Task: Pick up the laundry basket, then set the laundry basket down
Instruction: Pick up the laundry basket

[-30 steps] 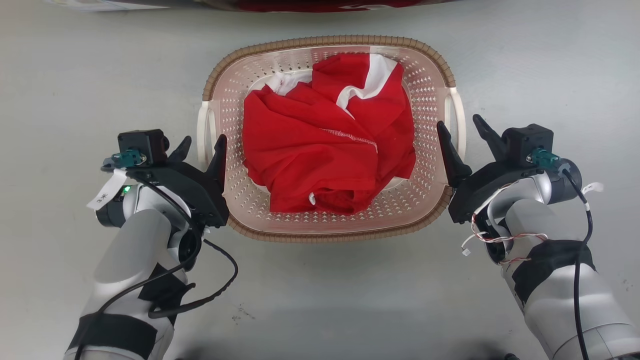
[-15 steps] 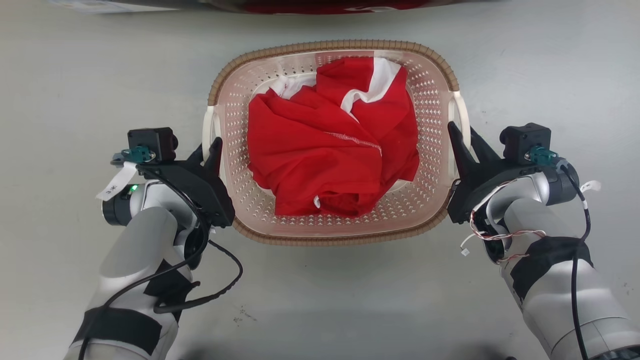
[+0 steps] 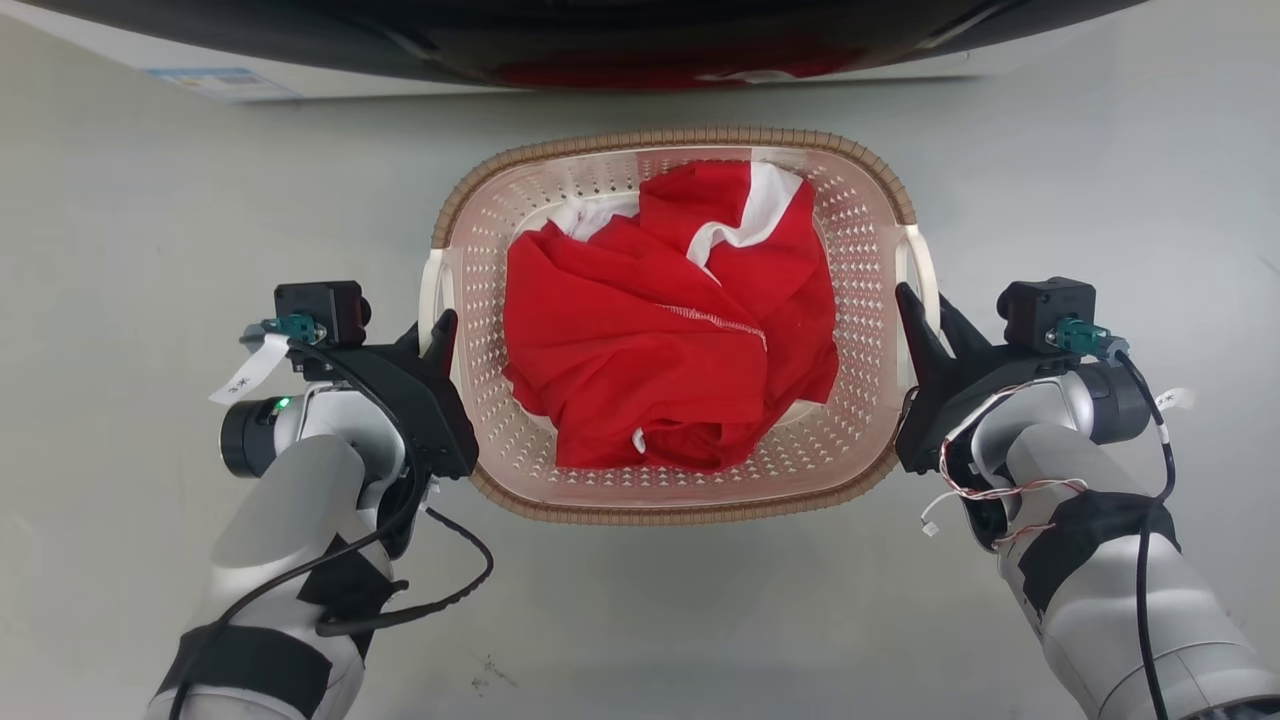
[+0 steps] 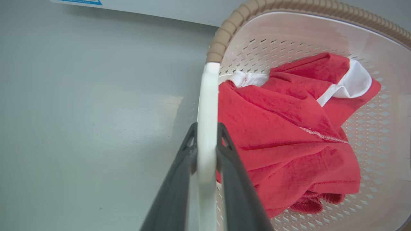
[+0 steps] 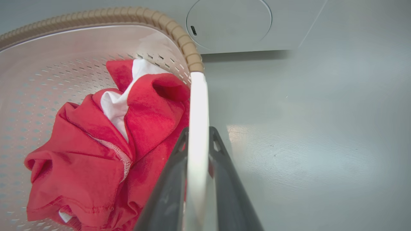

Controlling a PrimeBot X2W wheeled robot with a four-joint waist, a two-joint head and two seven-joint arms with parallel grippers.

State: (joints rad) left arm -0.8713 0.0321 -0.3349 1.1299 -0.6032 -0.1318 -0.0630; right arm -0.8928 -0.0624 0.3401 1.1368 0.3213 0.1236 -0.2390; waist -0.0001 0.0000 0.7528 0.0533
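Nearest to us, our two pale grey forearms wrapped in black tape rise from the bottom corners of the head view, the left forearm (image 3: 285,520) trailing a looped black cable (image 3: 445,590) and the right forearm (image 3: 1110,590) carrying thin twisted red-and-white wires (image 3: 1000,487).

Our left gripper (image 3: 428,335) has its two long dark fingers pressed onto the white plastic left handle (image 3: 432,290). In the left wrist view the left gripper (image 4: 206,128) pinches this handle (image 4: 208,106) from both sides, with no gap showing. Our right gripper (image 3: 922,305) does the same on the white plastic right handle (image 3: 925,262). In the right wrist view the right gripper (image 5: 198,131) has a finger flat against each face of the white strip (image 5: 198,106).

Between our grippers sits the small rounded-rectangular pale pink-beige plastic laundry basket (image 3: 690,135) with perforated walls and a brown woven-look rim, centred in the head view over the smooth grey floor (image 3: 150,250). A soft shadow lies under its near edge, and we cannot tell whether its base touches the floor. Its wall and rim also show in the left wrist view (image 4: 289,35) and the right wrist view (image 5: 48,48).

Inside it lies a crumpled red cloth garment with white panels (image 3: 660,340), covering most of the bottom and resting against the far wall (image 4: 282,128) (image 5: 96,144).

Beyond the basket, a white panel with a round recessed disc (image 5: 228,22) stands on the floor. A small blue-printed label (image 3: 220,82) sits on its low white edge, and a dark curved band (image 3: 640,30) crosses the top of the head view.
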